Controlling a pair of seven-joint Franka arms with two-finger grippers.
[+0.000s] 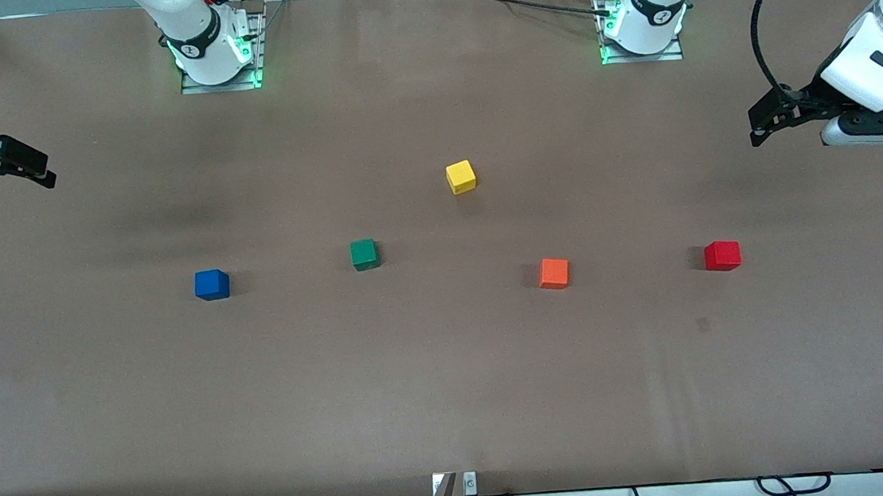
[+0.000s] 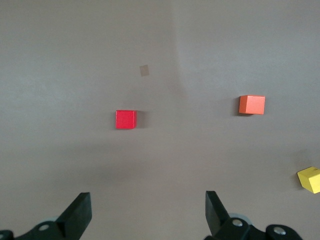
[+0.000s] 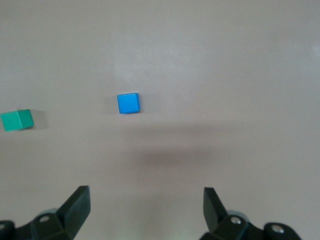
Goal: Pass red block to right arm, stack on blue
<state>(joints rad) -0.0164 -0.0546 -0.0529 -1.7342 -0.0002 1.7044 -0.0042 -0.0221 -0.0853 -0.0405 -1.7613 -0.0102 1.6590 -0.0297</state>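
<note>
The red block (image 1: 722, 255) sat flat and untouched on the bench (image 1: 454, 391) at the left arm's end, beside the orange cube (image 1: 553, 273). I saw the left hand (image 1: 760, 121) hanging open above that end; the right hand (image 1: 35, 168) hung open too, the blue cube (image 1: 211, 285) near its end.

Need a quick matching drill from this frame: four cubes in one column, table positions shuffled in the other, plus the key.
Things:
1. red block
2. blue cube
3. yellow cube
4. green cube

Places:
A. farthest from the front camera
B. closest to the right arm's end of the table
C. closest to the left arm's end, beside the orange cube
D. between the blue and yellow cubes

Pairs: 1-C, 2-B, 3-A, 4-D
</note>
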